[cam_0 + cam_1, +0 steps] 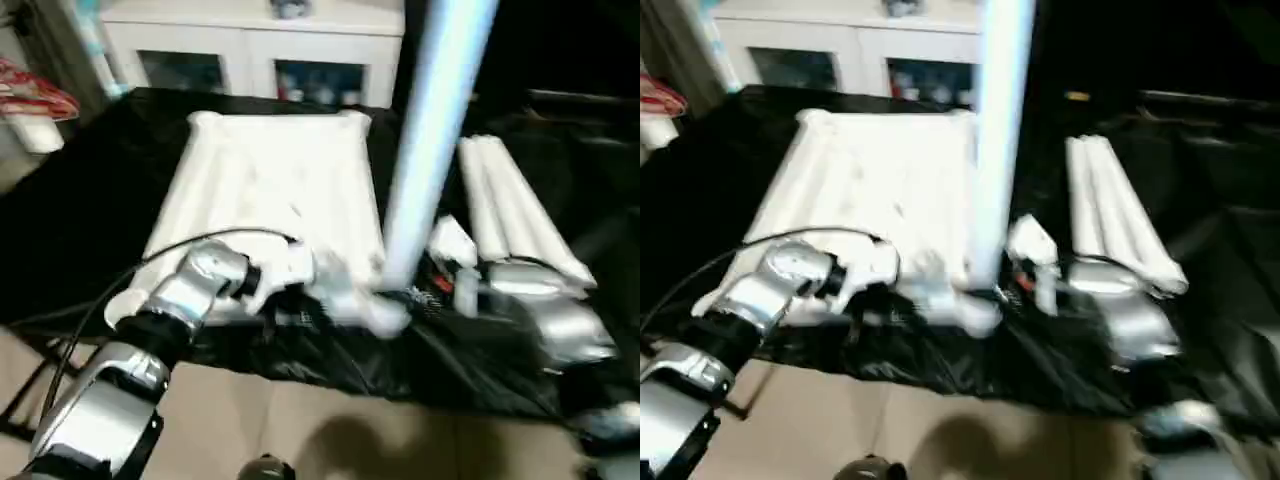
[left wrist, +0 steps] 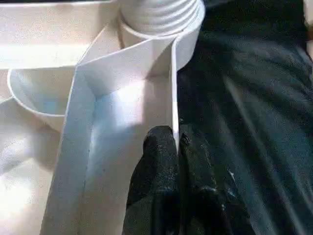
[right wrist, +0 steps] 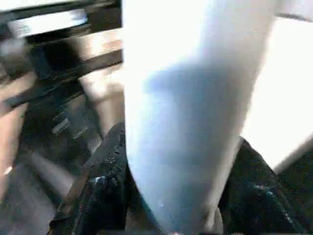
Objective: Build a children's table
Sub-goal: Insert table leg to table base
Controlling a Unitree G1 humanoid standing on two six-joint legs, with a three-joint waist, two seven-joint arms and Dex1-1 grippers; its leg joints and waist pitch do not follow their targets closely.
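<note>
**Leg upright by the near corner socket, both grippers clamped**

The white table top (image 1: 270, 190) lies underside up on a black sheet (image 1: 80, 220) covering the work surface, its long ribs running away from the robot. One white leg (image 1: 430, 130) stands nearly upright at the top's near right corner, its upper end cut off by the picture's edge. The other legs (image 1: 515, 215) lie side by side on the sheet to the right, well apart from the top; how many there are is hard to tell through the blur, probably three.

The left gripper (image 2: 177, 161) is closed on a thin upright rib wall of the table top, one black finger (image 2: 156, 176) on each side of it. Just beyond, the wrist view shows the round corner socket (image 2: 188, 34) with the top's own ridged, threaded post in it, a detail the head views smear into a white lump.

The right gripper (image 3: 181, 196) is clamped around the standing leg, its black fingers (image 3: 107, 181) pressing either side of the tube. In the head views the right gripper itself is a blur at the foot of the leg.

A white cabinet (image 1: 250, 50) with glass doors stands behind the table.
</note>
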